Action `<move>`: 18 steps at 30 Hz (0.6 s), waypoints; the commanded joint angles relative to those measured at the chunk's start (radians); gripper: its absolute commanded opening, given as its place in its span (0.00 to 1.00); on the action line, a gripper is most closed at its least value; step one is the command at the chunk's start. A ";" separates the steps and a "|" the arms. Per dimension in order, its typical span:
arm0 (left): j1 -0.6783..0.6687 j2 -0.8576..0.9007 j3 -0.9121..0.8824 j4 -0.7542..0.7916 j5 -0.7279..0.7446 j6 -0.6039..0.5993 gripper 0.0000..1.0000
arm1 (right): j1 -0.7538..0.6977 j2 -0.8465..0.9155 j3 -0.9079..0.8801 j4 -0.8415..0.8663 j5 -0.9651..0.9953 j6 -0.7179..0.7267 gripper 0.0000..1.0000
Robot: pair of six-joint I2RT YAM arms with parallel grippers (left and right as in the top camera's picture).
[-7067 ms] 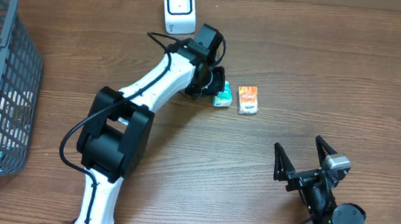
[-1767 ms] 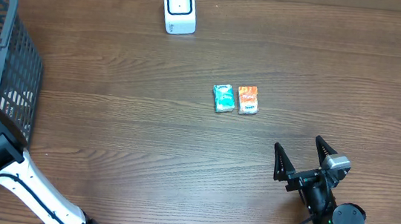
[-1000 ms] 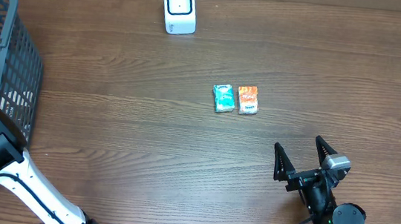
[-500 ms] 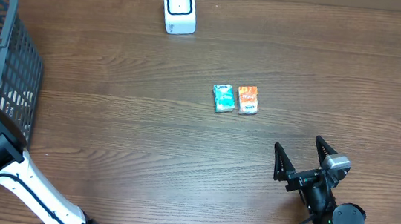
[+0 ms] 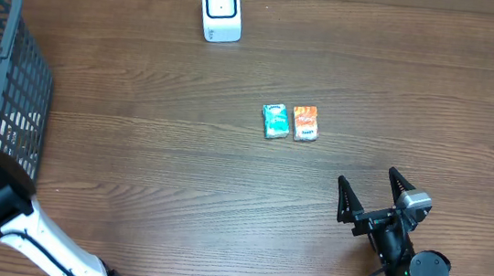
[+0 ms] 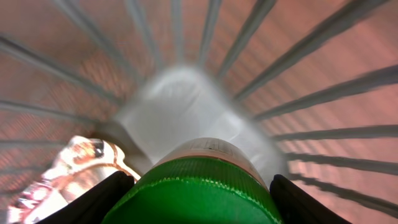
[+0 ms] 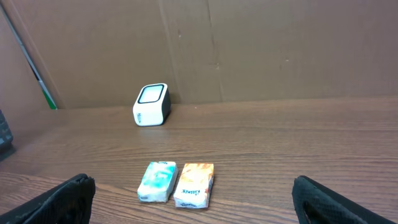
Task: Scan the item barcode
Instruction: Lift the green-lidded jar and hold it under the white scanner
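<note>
Gripping a green-capped bottle (image 6: 200,202) by its ridged lid, the left gripper (image 6: 199,183) is lifting it out of the grey basket (image 5: 22,87) — the right gripper (image 5: 368,178) is hanging wide open.

- Brown wood-grain table (image 5: 178,177): matt, smooth, with fine lengthwise grain.
- Grey plastic lattice basket (image 5: 22,87): dull finish.
- White plastic box scanner (image 5: 221,10): smooth, glossy shell.
- Teal small carton (image 5: 274,121) and orange small carton (image 5: 306,123): printed card with a slight sheen.
- Green plastic cap (image 6: 199,193): satin, finely ribbed rim.
- Pale crinkled wrapper (image 6: 81,163): shiny film.
- Brown cardboard backing (image 7: 280,50): matt, creased.
</note>
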 commanded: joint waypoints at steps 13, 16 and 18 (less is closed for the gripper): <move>-0.040 -0.520 0.099 0.025 0.340 -0.171 0.55 | 0.006 -0.008 -0.011 0.003 0.006 0.000 1.00; -0.108 -0.568 0.099 -0.027 0.357 -0.169 0.55 | 0.006 -0.008 -0.011 0.003 0.006 0.000 1.00; -0.167 -0.584 0.099 -0.077 0.357 -0.158 0.55 | 0.006 -0.008 -0.011 0.003 0.006 0.000 1.00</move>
